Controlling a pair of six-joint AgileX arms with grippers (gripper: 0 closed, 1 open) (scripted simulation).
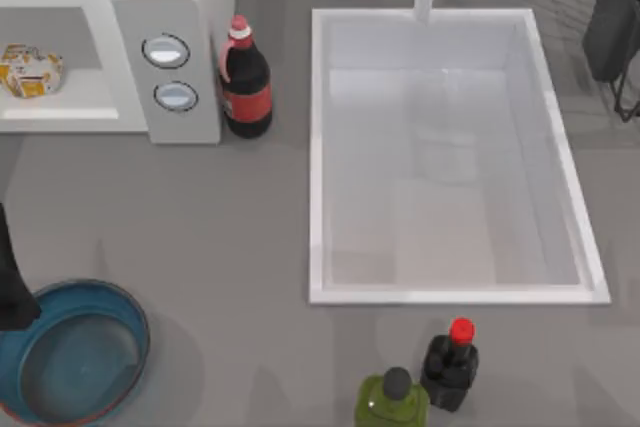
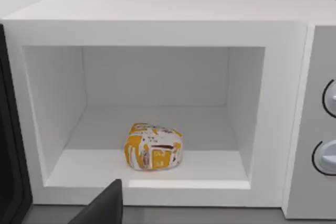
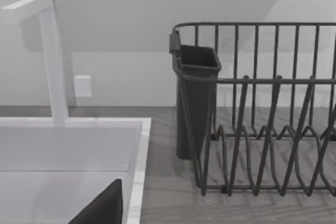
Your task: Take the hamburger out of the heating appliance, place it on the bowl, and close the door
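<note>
Hamburger (image 2: 153, 146) sits untouched on the floor of the open heating appliance (image 1: 165, 7) at the table's far left, so the reach-in is pending; whether the left tool (image 2: 102, 208) is apart I cannot tell, and the bowl (image 1: 75, 352) waits at near left.

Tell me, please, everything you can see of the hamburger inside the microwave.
The hamburger is a small roundish bundle in white paper with orange-yellow patches and small dark marks. It sits on the white floor of the heating appliance, toward the front of the cavity, apart from the walls. The door stands open at the side. Nothing grips or touches it except the floor beneath.
</note>
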